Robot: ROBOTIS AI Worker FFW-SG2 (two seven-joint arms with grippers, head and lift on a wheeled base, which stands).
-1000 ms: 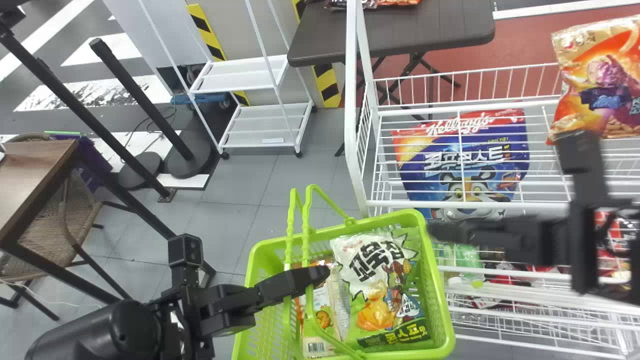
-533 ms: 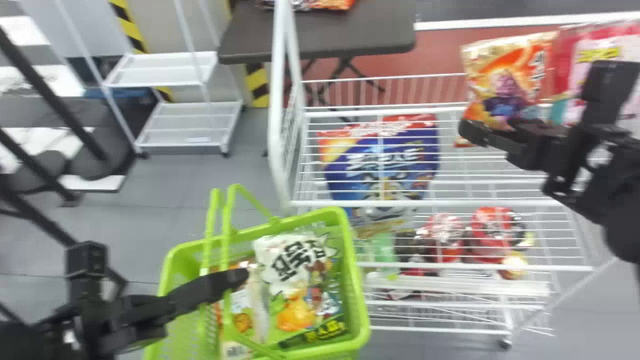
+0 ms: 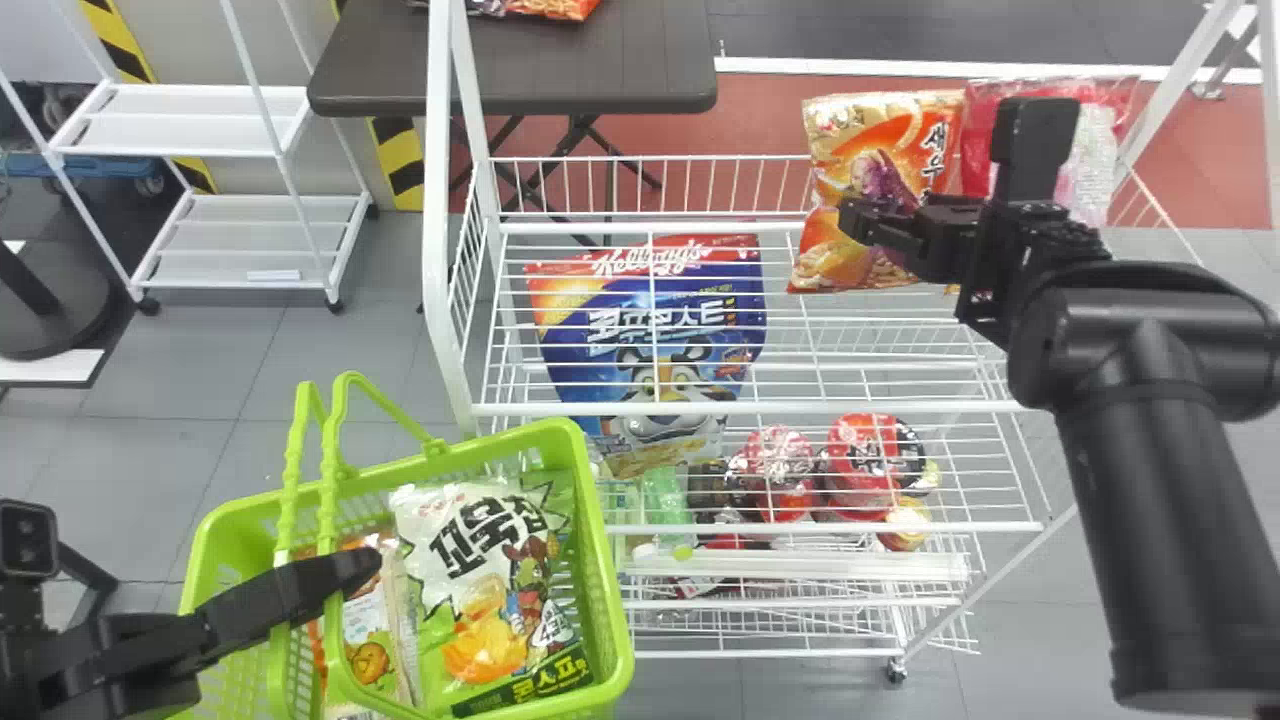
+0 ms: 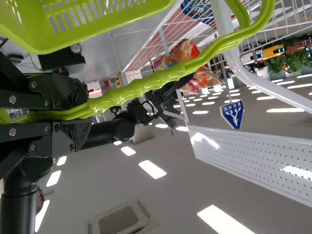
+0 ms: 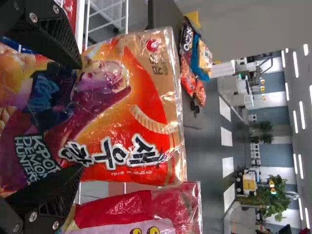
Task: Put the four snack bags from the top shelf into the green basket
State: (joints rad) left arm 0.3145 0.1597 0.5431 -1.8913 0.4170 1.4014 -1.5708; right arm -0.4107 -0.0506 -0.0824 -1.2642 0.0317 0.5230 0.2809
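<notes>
In the head view, my right gripper (image 3: 862, 222) stands in front of the orange snack bag (image 3: 935, 140) on the top shelf; a red and pink bag (image 3: 1095, 130) is beside it. The right wrist view has this gripper (image 5: 78, 116) open, its fingers wide apart before the orange bag (image 5: 146, 117), with the red bag (image 5: 165, 204) alongside. My left gripper (image 3: 340, 578) is at the handle of the green basket (image 3: 608, 560). In the left wrist view this gripper (image 4: 87, 114) is shut on the handle (image 4: 146, 84). A white and green bag (image 3: 480, 570) and a smaller pack (image 3: 368, 610) lie in the basket.
The white wire rack (image 3: 760, 408) holds a big blue cereal bag (image 3: 650, 330) left of the orange bag, and red cups (image 3: 870, 465) lower down. Its white post (image 3: 440, 220) rises near the basket. A dark table (image 3: 520, 70) stands behind.
The head view has turned to the right, so the rack and basket lie farther left in it. My right gripper has moved across to the orange bag.
</notes>
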